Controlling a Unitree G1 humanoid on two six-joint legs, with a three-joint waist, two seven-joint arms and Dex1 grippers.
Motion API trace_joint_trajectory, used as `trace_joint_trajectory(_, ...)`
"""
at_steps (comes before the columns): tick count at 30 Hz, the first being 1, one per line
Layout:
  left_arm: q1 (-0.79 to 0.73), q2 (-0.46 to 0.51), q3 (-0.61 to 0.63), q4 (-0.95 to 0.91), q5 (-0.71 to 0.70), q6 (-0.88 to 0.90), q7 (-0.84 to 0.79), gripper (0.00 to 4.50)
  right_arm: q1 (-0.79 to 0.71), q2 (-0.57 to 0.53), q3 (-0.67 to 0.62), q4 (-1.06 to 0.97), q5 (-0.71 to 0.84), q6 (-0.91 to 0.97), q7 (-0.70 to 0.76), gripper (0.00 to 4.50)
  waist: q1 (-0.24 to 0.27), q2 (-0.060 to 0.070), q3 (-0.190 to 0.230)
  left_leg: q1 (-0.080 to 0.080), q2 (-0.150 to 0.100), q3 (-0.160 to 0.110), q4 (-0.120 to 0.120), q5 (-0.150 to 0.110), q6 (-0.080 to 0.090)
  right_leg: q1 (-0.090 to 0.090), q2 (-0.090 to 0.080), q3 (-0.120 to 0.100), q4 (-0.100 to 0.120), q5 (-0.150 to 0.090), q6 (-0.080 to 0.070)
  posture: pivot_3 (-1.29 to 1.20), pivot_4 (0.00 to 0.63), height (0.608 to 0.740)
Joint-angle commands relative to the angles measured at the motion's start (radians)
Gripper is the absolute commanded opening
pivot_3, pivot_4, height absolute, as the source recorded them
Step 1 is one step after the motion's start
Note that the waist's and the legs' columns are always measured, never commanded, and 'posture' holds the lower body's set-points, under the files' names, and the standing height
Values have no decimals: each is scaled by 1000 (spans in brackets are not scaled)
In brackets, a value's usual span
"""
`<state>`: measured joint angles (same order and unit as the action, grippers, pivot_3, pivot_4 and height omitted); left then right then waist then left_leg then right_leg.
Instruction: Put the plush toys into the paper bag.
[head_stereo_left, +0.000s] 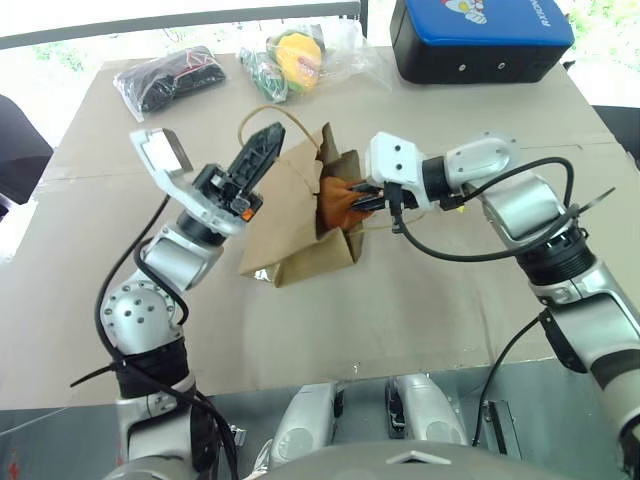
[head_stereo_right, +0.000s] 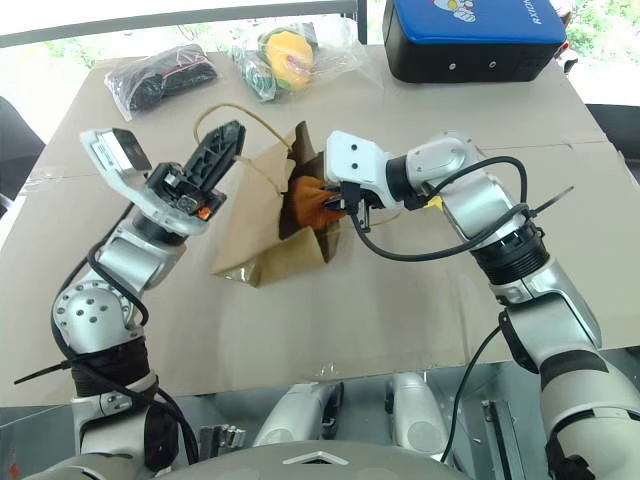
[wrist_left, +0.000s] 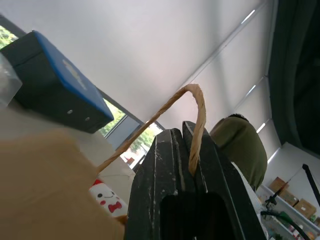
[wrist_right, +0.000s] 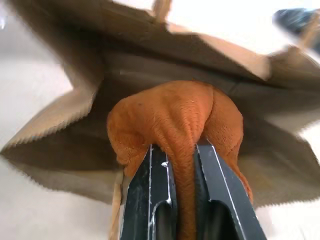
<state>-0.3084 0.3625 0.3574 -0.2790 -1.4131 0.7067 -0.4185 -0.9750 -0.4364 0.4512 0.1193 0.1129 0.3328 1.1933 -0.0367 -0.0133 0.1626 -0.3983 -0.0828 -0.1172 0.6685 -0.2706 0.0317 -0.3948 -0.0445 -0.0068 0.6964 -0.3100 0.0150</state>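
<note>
Currently right tool (head_stereo_left: 362, 196) pinches orange toy (wrist_right: 175, 120) at paper bag (head_stereo_left: 290, 225) mouth, left tool (wrist_left: 186, 150) clamps handle (wrist_left: 192, 107); early release risks toy tumbling onto surface (head_stereo_left: 420, 320).

Right gripper (wrist_right: 182, 165) pinches a fold of the orange plush toy (wrist_right: 175, 120) between its black fingers (wrist_right: 150, 200), toy right at the open mouth of the paper bag (wrist_right: 75, 105), serrated rim visible.
</note>
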Motion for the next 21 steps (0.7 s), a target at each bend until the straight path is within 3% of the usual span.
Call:
trace_joint_trajectory(1,20,-9,9,-88,3,-37,2,0,-58,73,21,42,-14,-56,25,61,-1,0,0,0,0,0,0,0,0,0,0,0,0,0,0,0,150,740)
trace_joint_trajectory(4,55,-35,-1,-130,4,-59,21,0,-105,186,54,195,-47,-75,12,61,-4,0,0,0,0,0,0,0,0,0,0,0,0,0,0,0,150,740)
trace_joint_trajectory(7,82,-52,2,-166,-1,-80,41,0,-100,207,43,236,-66,-144,18,1045,1,0,0,0,0,0,0,0,0,0,0,0,0,0,0,0,150,740)
trace_joint_trajectory(10,109,-49,24,-178,-3,-101,44,0,-75,152,8,194,-68,-179,33,2504,15,0,0,0,0,-1,0,0,0,0,0,-1,-1,0,0,0,150,740)
trace_joint_trajectory(13,135,-43,42,-183,-7,-119,41,0,-34,79,-42,119,-51,-172,26,2504,26,0,0,0,-1,-1,1,0,0,0,0,-1,-1,0,0,0,150,740)
trace_joint_trajectory(21,166,-35,55,-189,13,-157,50,0,59,-74,-356,-77,137,163,-108,2504,23,0,0,0,-1,-1,0,0,0,1,0,0,0,0,0,0,150,740)
